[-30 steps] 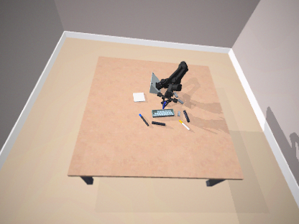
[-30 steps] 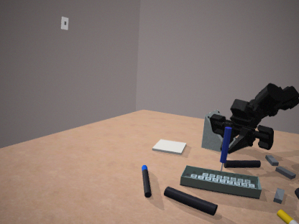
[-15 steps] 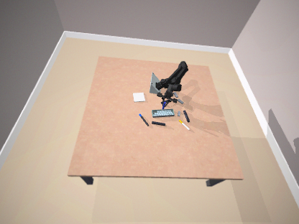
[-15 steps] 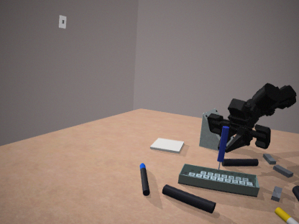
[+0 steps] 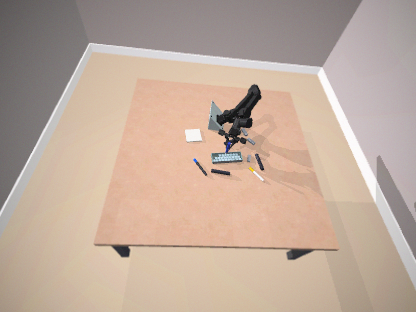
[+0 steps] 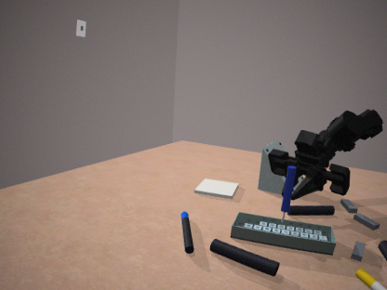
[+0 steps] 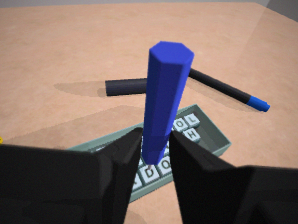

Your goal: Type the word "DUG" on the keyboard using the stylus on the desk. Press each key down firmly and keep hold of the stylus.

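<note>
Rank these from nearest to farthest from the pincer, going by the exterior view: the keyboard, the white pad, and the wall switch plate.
1. Keyboard: just below the pincer.
2. White pad: on the desk, to the image's left.
3. Wall switch plate: high on the left wall.

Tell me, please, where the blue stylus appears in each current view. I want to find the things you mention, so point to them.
Top: just right of centre, above the keyboard (image 5: 227,158) (image 6: 282,235) (image 7: 215,131).
Exterior: right of centre, upright.
Wrist: centre, the stylus (image 5: 228,147) (image 6: 288,190) (image 7: 165,95) between the fingers.
Shared landmark: the keyboard, near the stylus's tip.
</note>
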You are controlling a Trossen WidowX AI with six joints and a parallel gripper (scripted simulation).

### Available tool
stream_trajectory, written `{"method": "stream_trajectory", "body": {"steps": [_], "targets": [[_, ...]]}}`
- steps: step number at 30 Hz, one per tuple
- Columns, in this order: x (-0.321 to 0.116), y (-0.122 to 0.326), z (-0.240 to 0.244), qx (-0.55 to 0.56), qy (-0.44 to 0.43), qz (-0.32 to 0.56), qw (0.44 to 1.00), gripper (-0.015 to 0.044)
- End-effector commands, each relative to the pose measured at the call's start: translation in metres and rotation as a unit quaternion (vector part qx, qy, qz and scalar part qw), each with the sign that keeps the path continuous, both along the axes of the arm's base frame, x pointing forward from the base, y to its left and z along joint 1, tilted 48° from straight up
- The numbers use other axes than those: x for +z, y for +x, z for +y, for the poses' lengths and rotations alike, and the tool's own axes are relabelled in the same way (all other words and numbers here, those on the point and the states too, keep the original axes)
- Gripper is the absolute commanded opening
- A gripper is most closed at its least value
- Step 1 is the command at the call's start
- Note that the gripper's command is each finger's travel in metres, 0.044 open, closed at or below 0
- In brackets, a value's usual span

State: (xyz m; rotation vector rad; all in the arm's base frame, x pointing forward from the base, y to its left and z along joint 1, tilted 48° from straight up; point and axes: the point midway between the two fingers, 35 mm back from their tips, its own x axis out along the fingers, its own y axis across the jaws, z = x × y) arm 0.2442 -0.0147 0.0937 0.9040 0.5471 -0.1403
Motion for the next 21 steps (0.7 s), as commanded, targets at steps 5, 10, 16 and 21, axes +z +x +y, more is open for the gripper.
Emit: {"method": "stream_trajectory", "body": {"steps": [5,10,16,21], "targets": [[-0.0043,-0.0004,0.0023,-0.002,0.001,0.002,1.000,0.0081],[-0.0054,-0.0003,0.0035,-0.002,0.001,0.002,1.000,0.0081],[-0.0064,-0.0001,0.0046,-0.002,0.002,0.002,1.000,0.0081],[-0.0077,0.0000,0.0060,-0.002,0.002,0.002,1.000,0.0081]]}}
